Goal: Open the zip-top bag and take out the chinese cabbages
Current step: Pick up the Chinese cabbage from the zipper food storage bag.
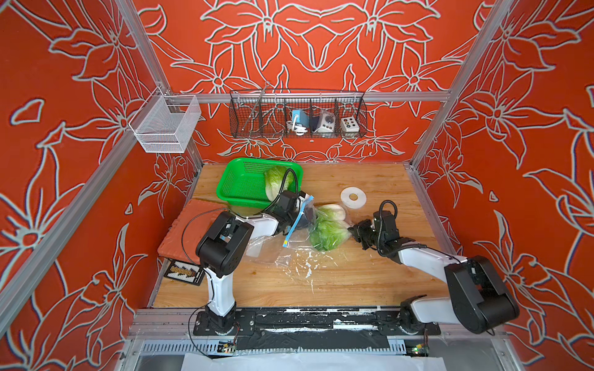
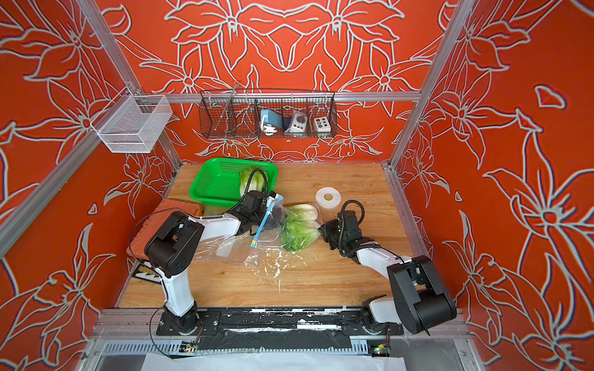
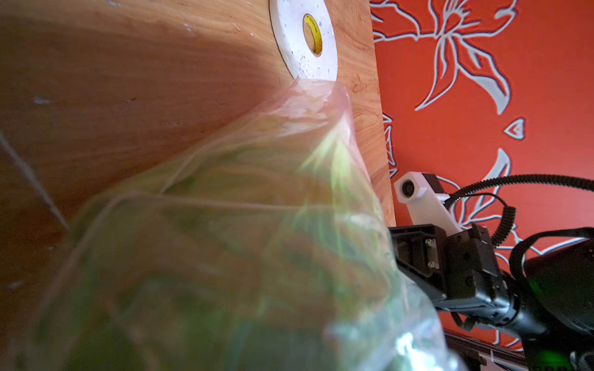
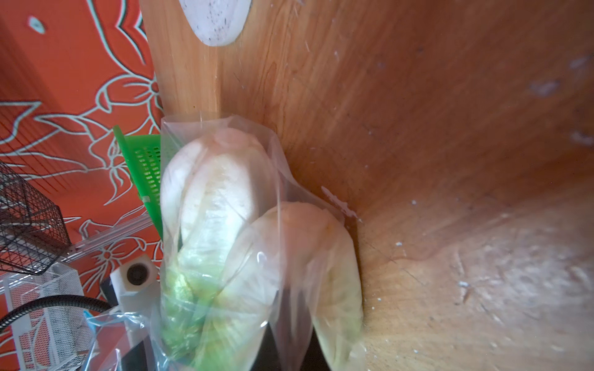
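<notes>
- The right fingers [image 1: 353, 229] were clamped shut, and they had the closed end of the zip-top bag [image 1: 289, 253] pinched, right by the white stem bases.
- The left fingers [image 1: 305, 221] were shut as well, reaching into the bag through its mouth. There the blue zip strip [image 1: 294, 225] stood up off the table [image 1: 353, 279].
- Between the two grippers lay two chinese cabbages [image 1: 329, 233] inside the clear film. They were side by side and touching, with stems toward the right arm and green leaves toward the left.
- The right wrist view showed both pale stem ends pressed against the plastic, with a fold of film running down between them.
- Slack film from the bag sprawled flat on the table toward the front edge, crumpled and shiny.
- A third cabbage [image 1: 274, 181] sat in the green basket [image 1: 238, 189] at the back of the table, just behind the left wrist.
- A white tape roll [image 1: 353, 197] lay flat on the wood, just beside the bag's closed end.
</notes>
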Robot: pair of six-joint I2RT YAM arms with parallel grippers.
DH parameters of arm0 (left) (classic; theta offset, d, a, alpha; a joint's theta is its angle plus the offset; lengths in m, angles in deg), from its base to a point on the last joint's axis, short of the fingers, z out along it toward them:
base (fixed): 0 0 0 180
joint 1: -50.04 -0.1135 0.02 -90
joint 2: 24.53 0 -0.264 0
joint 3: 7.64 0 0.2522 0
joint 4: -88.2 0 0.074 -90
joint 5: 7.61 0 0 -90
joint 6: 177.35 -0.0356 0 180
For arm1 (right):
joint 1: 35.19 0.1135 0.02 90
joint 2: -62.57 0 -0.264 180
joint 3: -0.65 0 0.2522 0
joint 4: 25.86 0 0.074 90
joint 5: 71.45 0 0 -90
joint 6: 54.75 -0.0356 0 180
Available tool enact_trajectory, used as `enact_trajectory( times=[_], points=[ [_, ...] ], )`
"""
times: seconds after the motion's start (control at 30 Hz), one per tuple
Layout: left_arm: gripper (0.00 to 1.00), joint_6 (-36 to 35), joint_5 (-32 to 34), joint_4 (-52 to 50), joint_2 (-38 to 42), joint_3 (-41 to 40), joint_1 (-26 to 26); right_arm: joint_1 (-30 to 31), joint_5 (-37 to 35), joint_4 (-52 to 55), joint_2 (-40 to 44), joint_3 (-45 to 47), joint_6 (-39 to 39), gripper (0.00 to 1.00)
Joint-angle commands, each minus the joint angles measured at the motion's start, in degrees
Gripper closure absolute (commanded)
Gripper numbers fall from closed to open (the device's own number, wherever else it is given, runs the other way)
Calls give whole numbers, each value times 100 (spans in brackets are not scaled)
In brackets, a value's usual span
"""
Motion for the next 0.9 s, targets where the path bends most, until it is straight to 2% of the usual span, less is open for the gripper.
enact_trajectory(
  times=[0.0,0.3,0.4,0.5,0.6,0.7,0.87],
  points=[
    [100,-34,-101,-46,115,-67,0,11,-396,235,71,19,67,100],
    [100,-49,-189,-183,362,26,-11,-59,-1148,695,363,-6,553,100],
    [100,44,-279,-185,503,35,-9,-123,-1583,935,500,74,754,100],
    [96,183,-486,-130,725,63,-11,-178,-2171,1141,653,151,1064,100],
    [100,247,-716,-152,898,131,-15,-208,-2753,1347,764,132,1434,100],
    [100,202,-747,-246,1039,114,-11,-276,-3233,1459,880,148,1695,100],
    [100,256,-835,-244,1209,15,-70,-411,-3652,1547,1055,168,2027,100]
  ],
)
